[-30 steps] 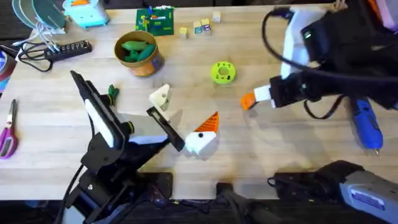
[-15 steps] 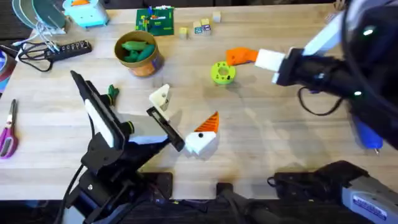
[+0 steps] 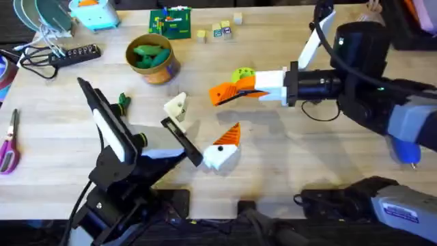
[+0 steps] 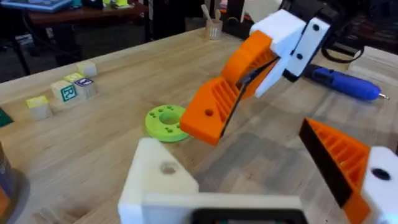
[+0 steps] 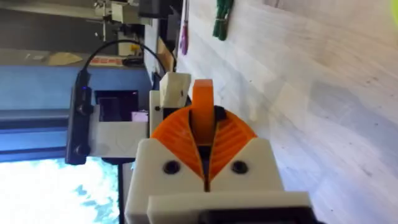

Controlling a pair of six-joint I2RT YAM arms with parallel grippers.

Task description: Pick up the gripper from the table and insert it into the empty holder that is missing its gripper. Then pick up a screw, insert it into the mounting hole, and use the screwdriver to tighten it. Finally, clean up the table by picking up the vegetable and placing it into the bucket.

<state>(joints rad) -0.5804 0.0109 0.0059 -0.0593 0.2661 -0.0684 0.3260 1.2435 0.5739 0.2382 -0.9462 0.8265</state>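
– Where is the orange pad?
– Clamped between the fingers of the right gripper, held in the air over the middle of the worktop, beside the yellow-green disc.
– And the left gripper?
– It is spread wide and holds nothing, closer to the near edge. Its bare white holder is close to the pad, not touching.

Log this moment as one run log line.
phase: carry pad to holder | right end effector: shut on orange gripper, above table | left end effector: open, bare holder toward it | screwdriver: lying untouched
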